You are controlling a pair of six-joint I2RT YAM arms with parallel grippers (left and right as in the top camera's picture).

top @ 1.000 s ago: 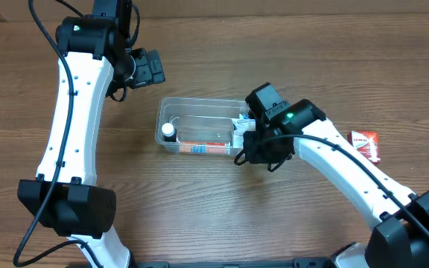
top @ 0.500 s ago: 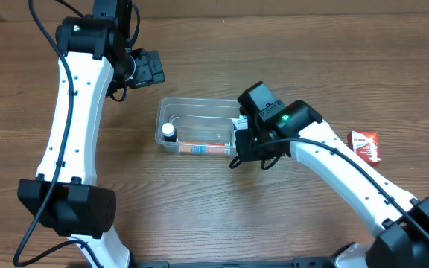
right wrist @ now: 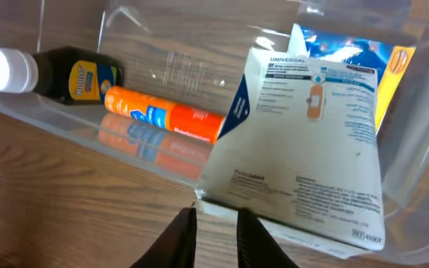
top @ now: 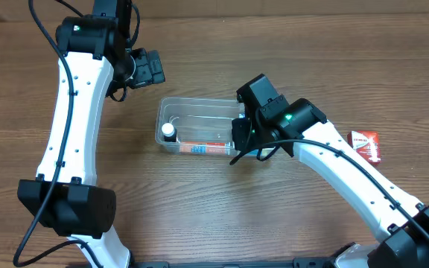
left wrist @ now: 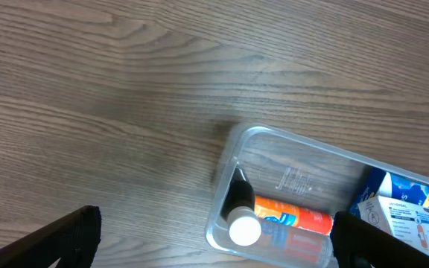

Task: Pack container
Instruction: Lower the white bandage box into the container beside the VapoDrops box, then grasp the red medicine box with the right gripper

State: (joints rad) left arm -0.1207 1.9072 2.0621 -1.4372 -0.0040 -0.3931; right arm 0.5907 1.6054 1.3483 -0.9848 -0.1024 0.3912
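Container [top: 199,125] under right jaws [right wrist: 214,223], far from left jaws [left wrist: 214,238].

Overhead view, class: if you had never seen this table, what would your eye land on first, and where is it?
The clear container mid-table draws the eye, with the right gripper at its near right rim beside a white and blue box tilted inside. A dark bottle with a white cap and an orange tube lie in it. A small red box sits alone at the far right.
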